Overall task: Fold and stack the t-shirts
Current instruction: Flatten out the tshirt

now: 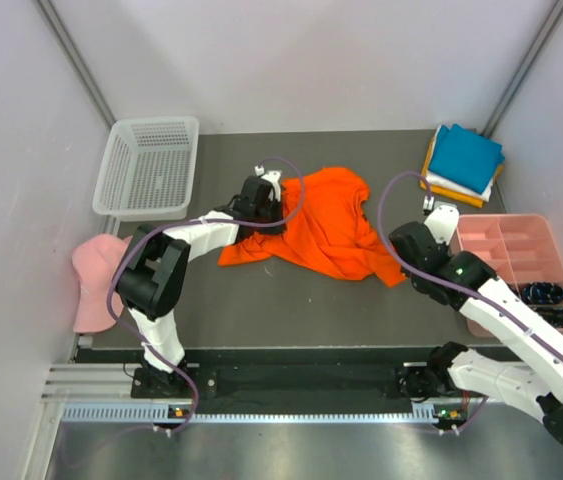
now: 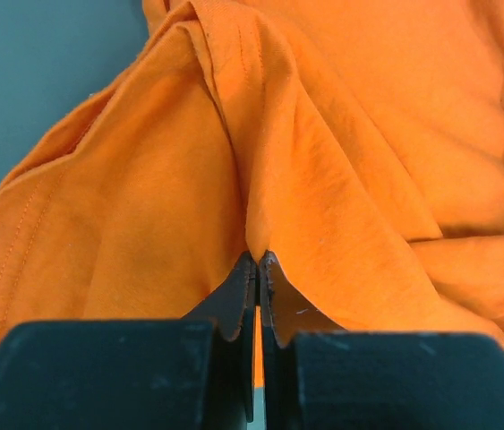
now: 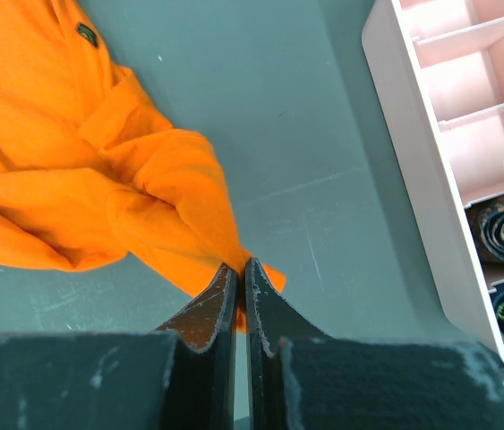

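Edges first: orange t-shirt point(image 1: 326, 225) lay crumpled on the desk point(image 1: 261, 305), just above centre of the top view. Its left side ran under the left arm. Its lower-right corner tapered to a point toward the pink tray point(image 1: 513, 238).

Left end effector point(image 2: 258, 262) was pinched closed on a raised ridge of the fabric, with a thin orange sliver between the jaws. Right end effector point(image 3: 241, 269) was clamped narrow on that lower-right corner tip, cloth showing between the jaws and past them.

Open room:
- Broad bare strip across the lower middle of the top view, between the shirt and the near edge.
- Narrower bare band above the shirt, up to the back wall.
- Gap at upper right between the shirt and the folded stack point(image 1: 464, 160).

Tight spots:
- White basket point(image 1: 151, 165) at upper left, near the left end effector but apart.
- Tray's long wall at the right of the right wrist view, bare desk between it and the jaws.

Hard to see:
- Stack had a teal t-shirt on top; the white and amber layers showed as edges only.
- Left jaws were hidden under the wrist in the top view.
- Right arm covered the tray's lower-left part.
- Dark patterned items point(image 1: 546, 293) sat in the tray's lower compartments; couldn't tell what.
- Pink cap point(image 1: 96, 270) at the left edge was partly behind the left arm.
- Left wrist view was nearly all orange fabric, with desk at upper left and lower right.
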Available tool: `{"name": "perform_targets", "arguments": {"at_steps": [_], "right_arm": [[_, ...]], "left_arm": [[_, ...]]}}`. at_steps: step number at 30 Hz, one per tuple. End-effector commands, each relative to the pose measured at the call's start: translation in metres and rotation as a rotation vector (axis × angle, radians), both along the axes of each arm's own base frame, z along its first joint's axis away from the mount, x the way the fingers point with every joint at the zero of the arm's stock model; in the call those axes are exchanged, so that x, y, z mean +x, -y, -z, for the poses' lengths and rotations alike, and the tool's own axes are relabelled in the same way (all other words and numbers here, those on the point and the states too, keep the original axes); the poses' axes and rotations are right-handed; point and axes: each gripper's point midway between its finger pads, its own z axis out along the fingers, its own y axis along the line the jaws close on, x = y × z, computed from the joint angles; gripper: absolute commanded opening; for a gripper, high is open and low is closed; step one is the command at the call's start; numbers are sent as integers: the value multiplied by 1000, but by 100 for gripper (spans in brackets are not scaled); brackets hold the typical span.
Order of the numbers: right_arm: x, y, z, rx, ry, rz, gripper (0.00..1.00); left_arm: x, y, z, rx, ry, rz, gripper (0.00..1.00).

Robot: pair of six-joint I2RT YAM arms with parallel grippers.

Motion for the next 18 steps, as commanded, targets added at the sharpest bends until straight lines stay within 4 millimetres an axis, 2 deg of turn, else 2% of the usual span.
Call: {"name": "perform_targets", "arguments": {"at_steps": [1, 3, 4, 6, 11, 12, 18], "right_arm": [[0, 0, 0, 0, 11, 6, 0], [0, 0, 0, 2, 12, 4, 0], [0, -1, 0, 5, 13, 5, 0], [0, -1, 0, 7, 13, 3, 0], [0, -2, 1, 12, 12, 2, 0], [0, -2, 2, 11, 9, 0, 0], [0, -4, 4, 15, 7, -5, 0]], "left_arm": [[18, 10, -40, -39, 106, 21, 0], [17, 10, -46, -16, 111, 27, 0], [20, 11, -57, -3, 142, 35, 0], [24, 4, -66, 64, 162, 5, 0], [32, -28, -77, 242, 194, -78, 0], [33, -40, -80, 286, 201, -114, 0], [31, -74, -91, 440, 220, -194, 0]]}}
